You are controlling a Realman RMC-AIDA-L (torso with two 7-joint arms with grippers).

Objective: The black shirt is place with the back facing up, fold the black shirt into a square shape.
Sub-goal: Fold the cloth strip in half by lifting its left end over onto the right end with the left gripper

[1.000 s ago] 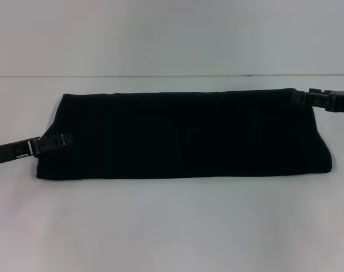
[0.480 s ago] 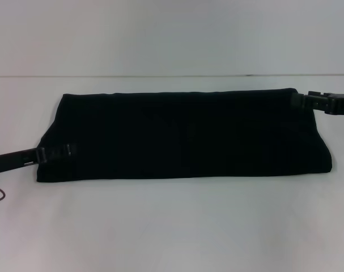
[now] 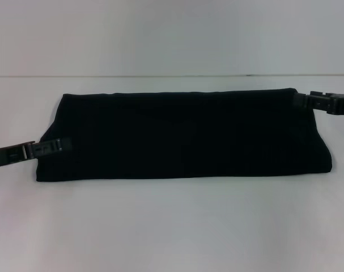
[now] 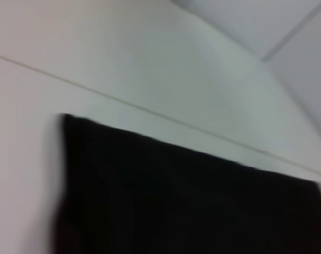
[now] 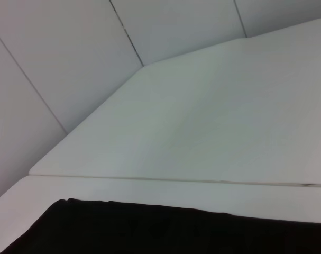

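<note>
Low at the left edge of the black shirt, the left pincer lies over the fabric; whether it grips I cannot tell. At the far right corner the right pincer overlaps the cloth, its state likewise unclear. Folded into a long band, the shirt lies flat on the white surface.

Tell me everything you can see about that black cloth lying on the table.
The black shirt is plain, matte, soft-looking fabric with no print, already folded into a long flat band lying across the white table. Its near edge is straight; both ends slant. The left gripper lies over its left end near the front corner, and the right gripper is at its far right corner. Whether either gripper touches or grips it I cannot tell.
</note>
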